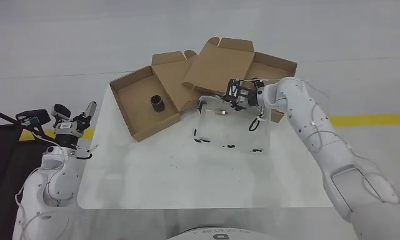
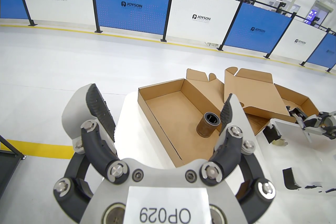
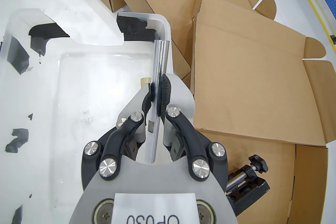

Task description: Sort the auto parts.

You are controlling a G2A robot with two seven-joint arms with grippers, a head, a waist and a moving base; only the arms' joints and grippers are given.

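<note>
Right gripper (image 3: 157, 88) tight around metal rod (image 3: 160, 57)

My R tool (image 1: 232, 93) grips a thin rod (image 1: 214, 97) over the clear tray's (image 1: 265, 137) far edge. L tool (image 1: 76, 114), fingers apart, sits off the counter's (image 1: 156, 177) left side. Dark cylinder (image 1: 157, 103) stands in the left box (image 1: 134, 124).

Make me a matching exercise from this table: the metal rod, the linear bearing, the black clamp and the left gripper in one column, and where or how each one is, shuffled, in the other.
1. metal rod
2. linear bearing
3. black clamp
4. left gripper

A. open, holding nothing
B. standing upright in the shallow cardboard box
C. pinched in the right gripper
D. lying in the other cardboard box

Pairs: 1-C, 2-B, 3-D, 4-A
</note>
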